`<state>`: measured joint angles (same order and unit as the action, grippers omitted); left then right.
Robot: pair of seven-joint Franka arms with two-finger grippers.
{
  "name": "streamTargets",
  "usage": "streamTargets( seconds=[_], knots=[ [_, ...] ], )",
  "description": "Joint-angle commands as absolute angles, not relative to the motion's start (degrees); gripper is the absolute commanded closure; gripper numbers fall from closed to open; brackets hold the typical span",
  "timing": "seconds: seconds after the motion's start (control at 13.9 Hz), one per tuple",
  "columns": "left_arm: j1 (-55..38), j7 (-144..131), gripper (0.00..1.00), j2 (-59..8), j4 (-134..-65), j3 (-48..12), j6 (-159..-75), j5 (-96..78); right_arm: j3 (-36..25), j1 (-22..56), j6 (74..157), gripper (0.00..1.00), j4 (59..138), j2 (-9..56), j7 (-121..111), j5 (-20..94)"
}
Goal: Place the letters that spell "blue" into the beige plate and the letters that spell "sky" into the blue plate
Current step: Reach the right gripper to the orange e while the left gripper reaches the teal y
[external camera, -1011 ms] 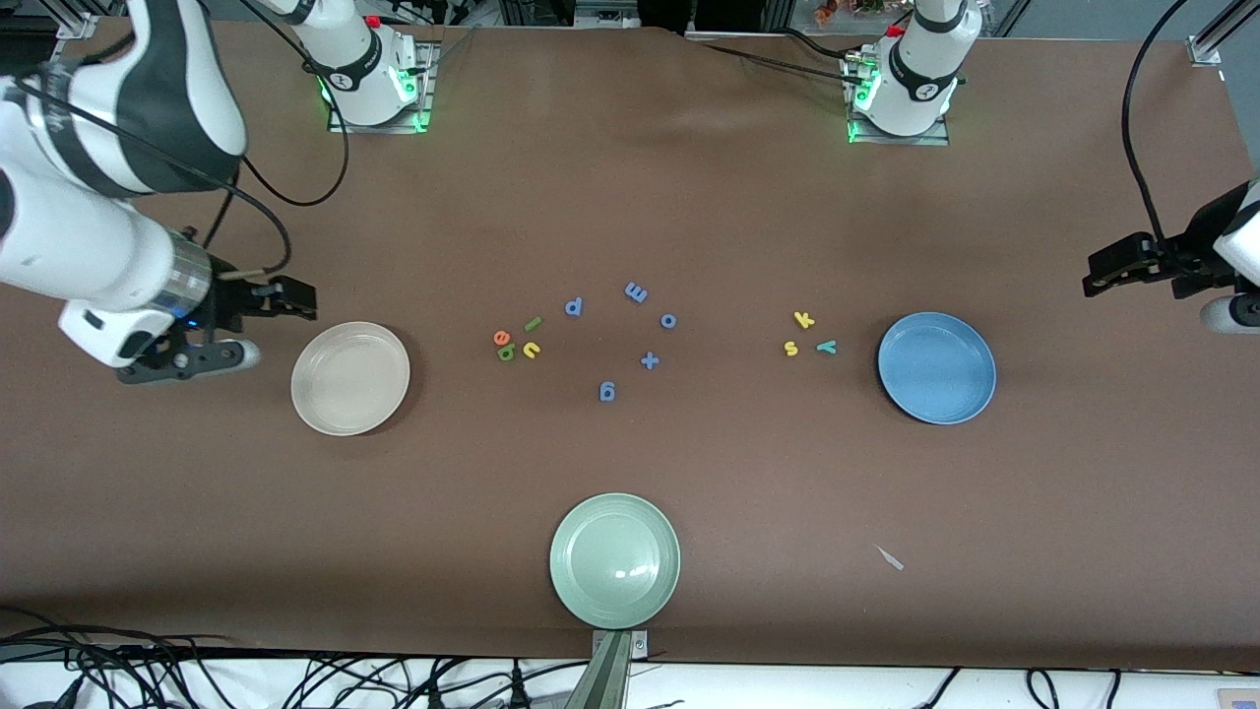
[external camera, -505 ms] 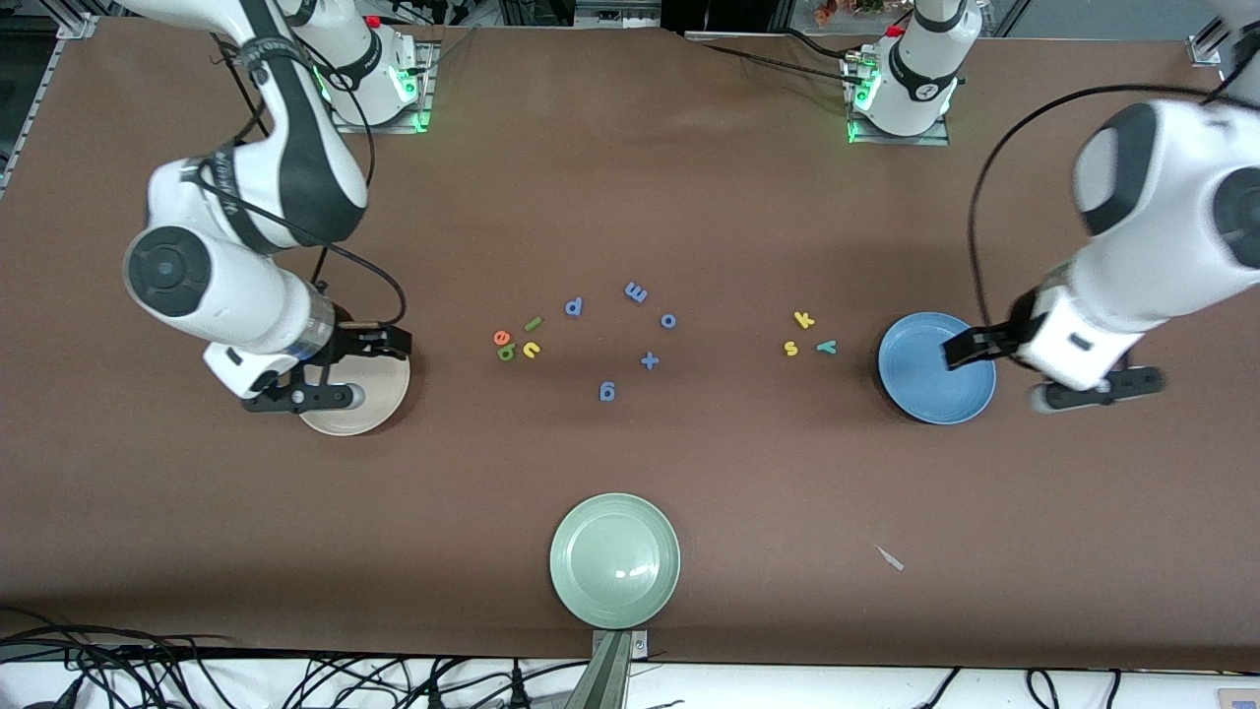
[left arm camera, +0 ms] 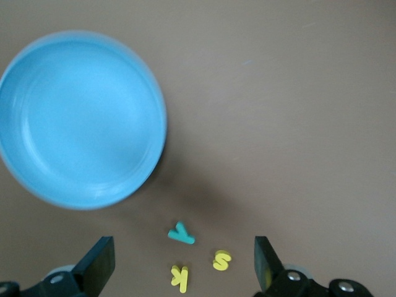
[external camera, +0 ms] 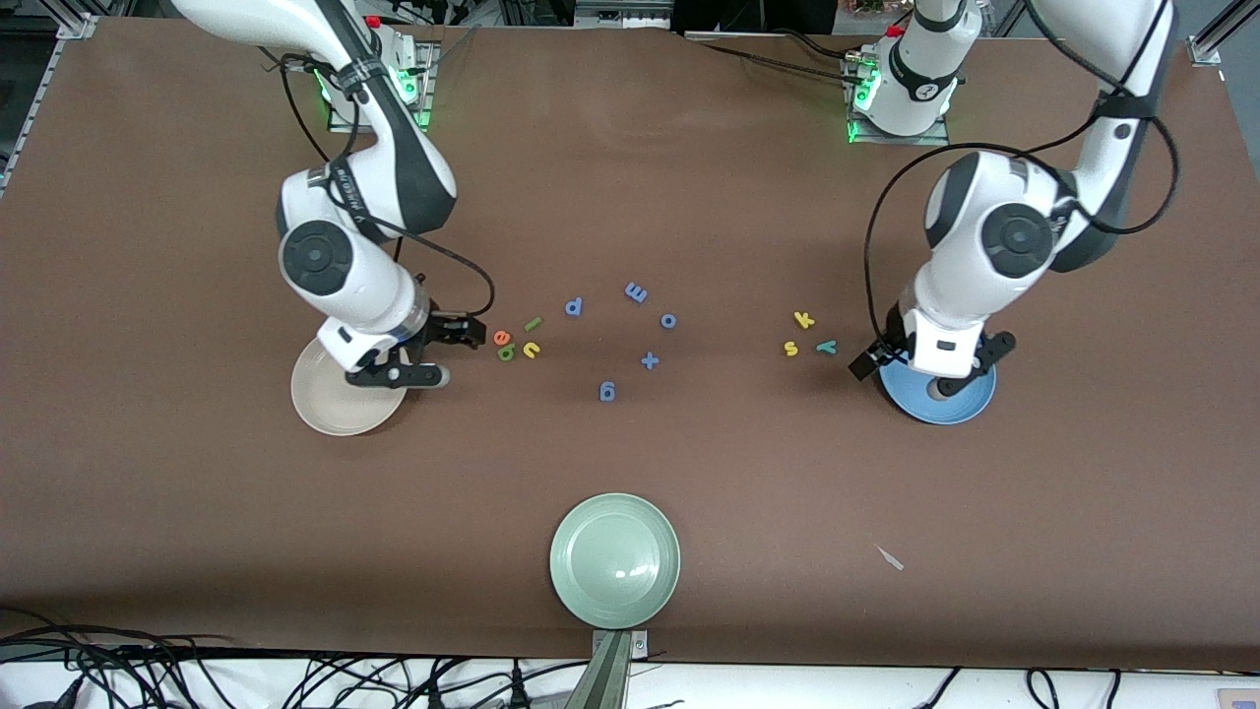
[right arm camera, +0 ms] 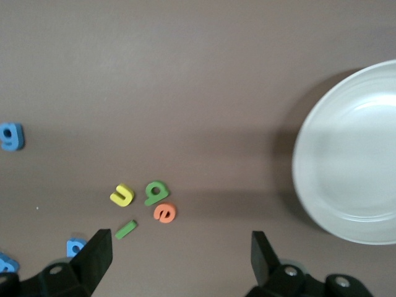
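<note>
While nothing has yet been sorted, the brown cloth-covered table [external camera: 689,177] carries three round shallow plates: the cream-beige plate [external camera: 330,399] toward the right arm's end, the bright blue plate [external camera: 935,406] toward the left arm's end, and a pale green plate [external camera: 614,559] nearest the front camera. Both task plates are empty, and each lies just beside its own cluster, so every carry looks short.

The right end effector [external camera: 463,333] hangs between the beige plate and its letters, fingers spread wide and holding nothing; the left end effector [external camera: 871,362] hangs over the blue plate's rim, likewise wide and empty.

The tiny foam orange "e" [external camera: 502,338], dark green "b" [external camera: 506,352] and yellow "u" [external camera: 532,349] lie flat, nearly touching. The light green bar-shaped "l" [external camera: 533,323] sits slightly farther from the front camera, its long axis slanting diagonally. The yellow "k" [external camera: 803,319], yellow "s" [external camera: 790,348] and teal "y" [external camera: 827,347] lie flat, slightly apart. All-blue small letters [external camera: 636,292] lie scattered between the clusters.
</note>
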<state>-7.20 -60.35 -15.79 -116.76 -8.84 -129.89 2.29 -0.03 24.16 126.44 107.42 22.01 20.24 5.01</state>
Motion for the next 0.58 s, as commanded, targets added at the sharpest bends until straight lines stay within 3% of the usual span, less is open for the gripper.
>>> streamTargets(
  seconds=[0.0, 0.22, 0.36, 0.51],
  knots=[
    [-9.6, -71.0, 0.01, -19.9, -116.9, -8.7, -131.4, 4.0, 0.2, 26.4, 135.5, 0.01, 115.7, 20.2, 21.0, 4.8],
    [-8.9, -81.5, 0.08, -25.3, -116.8, -8.8, -136.3, 3.1, 0.2, 28.8, 140.7, 0.01, 119.5, 21.4, 20.9, 3.3],
    [-8.7, -84.4, 0.2, -27.4, -116.8, -8.8, -137.2, 3.0, 0.2, 29.4, 141.4, 0.01, 120.3, 22.1, 20.9, 0.4],
    [-8.3, -90.1, 0.22, -28.2, -116.8, -8.8, -138.4, 3.0, 0.2, 29.7, 142.7, 0.01, 121.2, 22.9, 20.9, -2.0]
  ],
)
